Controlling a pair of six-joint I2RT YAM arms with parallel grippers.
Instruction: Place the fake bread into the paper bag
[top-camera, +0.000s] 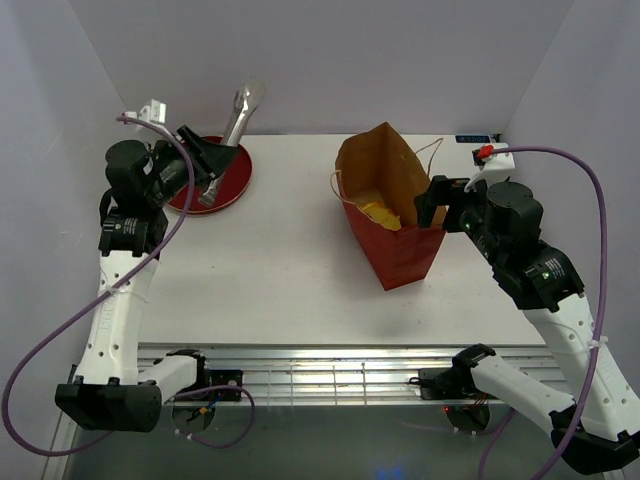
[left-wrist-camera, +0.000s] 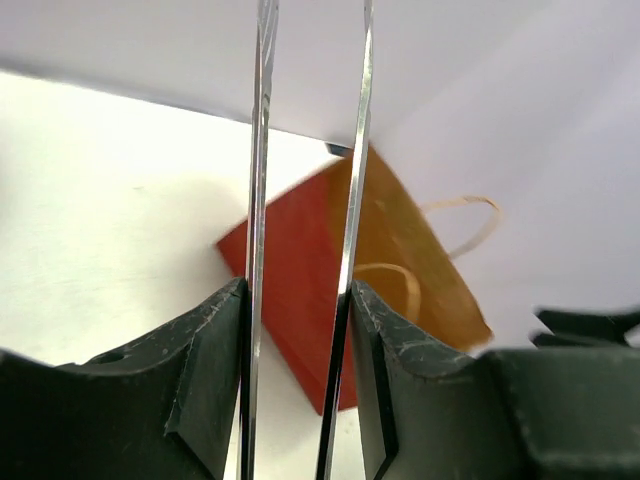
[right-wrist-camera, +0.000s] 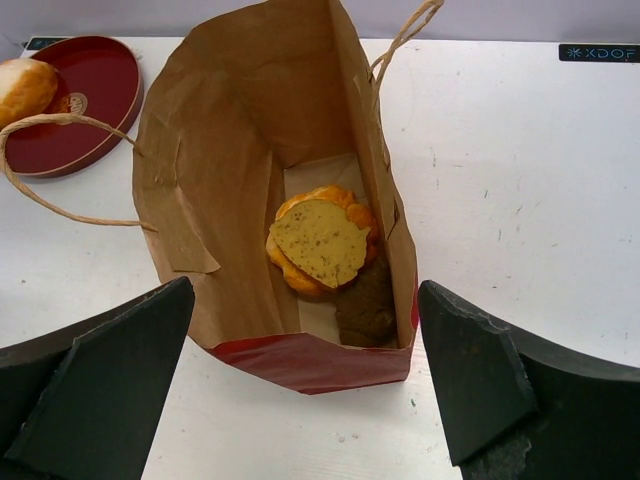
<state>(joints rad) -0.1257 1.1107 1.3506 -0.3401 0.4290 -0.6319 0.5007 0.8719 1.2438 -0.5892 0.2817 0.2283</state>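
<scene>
Starting at 9 o'clock, your left hand (top-camera: 207, 168) is pressed against the tongs (top-camera: 240, 110). It pinches the two metal blades between its fingers, though the blades stay a little apart. The tongs slant up toward 12 o'clock over the red plate (top-camera: 238, 180), and you can't tell whether their tips carry anything.

The golden roll (right-wrist-camera: 22, 88) lies on that plate and is the only piece not in the paper bag (top-camera: 400, 255). Thin, smooth blades make a poor grip on a rounded roll. Squeeze unevenly and it will likely skid off onto the counter (top-camera: 270, 270).

The bag stands toward 1 o'clock of the counter's middle with its mouth open. Inside it, the yellow-brown piece (right-wrist-camera: 322, 240) lies on the orange ridged bun (right-wrist-camera: 300, 275), and the dark brown piece (right-wrist-camera: 365, 310) is just beside them. The string handle (right-wrist-camera: 60, 120) loops out on the plate side, so long tongs coming across could snag it or knock the rim and tip the light bag.

At the bag's 3 o'clock edge, your right hand (top-camera: 437, 203) is spread wide, looking down into the opening. You can't tell whether it touches the paper, so don't count on it as a brace.
</scene>
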